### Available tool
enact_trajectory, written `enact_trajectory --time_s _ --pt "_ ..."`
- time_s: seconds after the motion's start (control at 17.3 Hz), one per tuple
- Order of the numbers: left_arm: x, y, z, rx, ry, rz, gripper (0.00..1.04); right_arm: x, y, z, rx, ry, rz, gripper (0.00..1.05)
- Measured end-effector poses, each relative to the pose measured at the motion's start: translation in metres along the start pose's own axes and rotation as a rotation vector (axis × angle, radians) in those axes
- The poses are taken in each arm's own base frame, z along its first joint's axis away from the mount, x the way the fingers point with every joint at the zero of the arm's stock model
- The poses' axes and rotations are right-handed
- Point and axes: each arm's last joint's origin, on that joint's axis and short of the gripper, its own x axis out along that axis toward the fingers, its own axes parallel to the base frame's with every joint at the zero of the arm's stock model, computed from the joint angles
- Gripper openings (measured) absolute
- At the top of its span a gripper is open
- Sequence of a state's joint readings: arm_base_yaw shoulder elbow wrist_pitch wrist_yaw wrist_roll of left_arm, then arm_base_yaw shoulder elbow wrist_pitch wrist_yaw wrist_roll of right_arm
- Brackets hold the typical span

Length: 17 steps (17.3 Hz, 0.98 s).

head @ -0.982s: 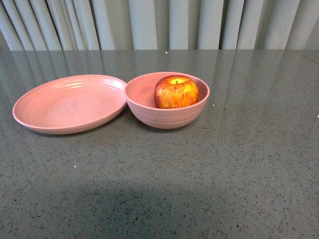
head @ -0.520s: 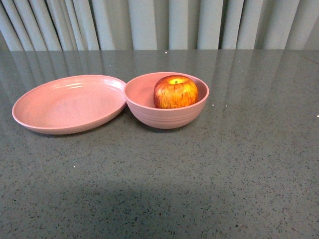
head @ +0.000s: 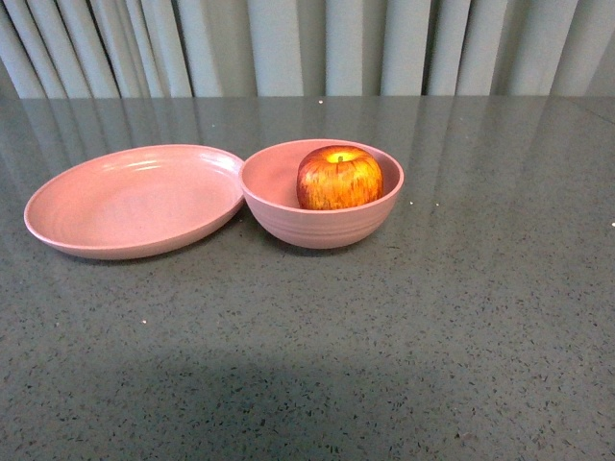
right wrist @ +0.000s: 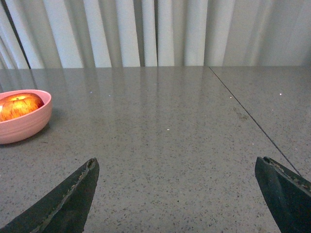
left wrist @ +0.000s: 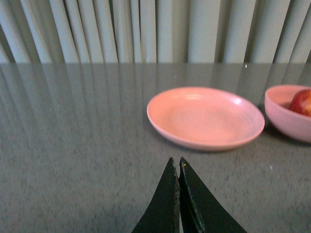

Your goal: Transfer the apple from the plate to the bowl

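The red apple [head: 339, 178] with yellow streaks sits inside the deep pink bowl [head: 322, 223] at the table's middle. The shallow pink plate [head: 135, 200] lies empty just left of the bowl, its rim touching the bowl's. Neither gripper shows in the front view. In the left wrist view my left gripper [left wrist: 175, 161] is shut and empty, low over the table, with the plate [left wrist: 205, 117] beyond it and the bowl [left wrist: 290, 121] and apple [left wrist: 302, 102] at the frame's edge. In the right wrist view my right gripper [right wrist: 177, 162] is open wide and empty, the bowl [right wrist: 24, 125] and apple [right wrist: 19, 105] at the frame's left edge.
The dark speckled table top [head: 432, 317] stretches around the dishes. Grey pleated curtains [head: 307, 43] hang behind the table's far edge. A thin seam [right wrist: 252, 119] runs across the table in the right wrist view.
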<state>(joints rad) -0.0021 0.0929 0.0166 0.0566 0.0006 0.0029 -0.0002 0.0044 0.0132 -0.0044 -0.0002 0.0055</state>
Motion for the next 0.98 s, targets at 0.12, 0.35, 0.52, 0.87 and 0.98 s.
enact_trajectory --time_s 0.12,0.35,0.52,0.87,0.98 --pt "-0.0054 0.0 0.0013 -0.001 -0.033 0.001 0.01 0.0 0.0 0.0 0.0 0.0 0.0 0.98" --pt "-0.0053 0.0 0.0002 -0.001 -0.021 0.0 0.01 0.0 0.0 0.0 0.0 0.0 0.0 0.98" --pt "-0.0053 0.0 0.0001 -0.002 -0.021 0.001 0.23 0.0 0.0 0.0 0.0 0.0 0.0 0.98" --pt "-0.0053 0.0 0.0001 -0.002 -0.021 0.001 0.98 0.0 0.0 0.0 0.0 0.0 0.0 0.98" --pt "-0.0053 0.0 0.0001 -0.002 -0.021 0.001 0.98 0.0 0.0 0.0 0.0 0.0 0.0 0.98"
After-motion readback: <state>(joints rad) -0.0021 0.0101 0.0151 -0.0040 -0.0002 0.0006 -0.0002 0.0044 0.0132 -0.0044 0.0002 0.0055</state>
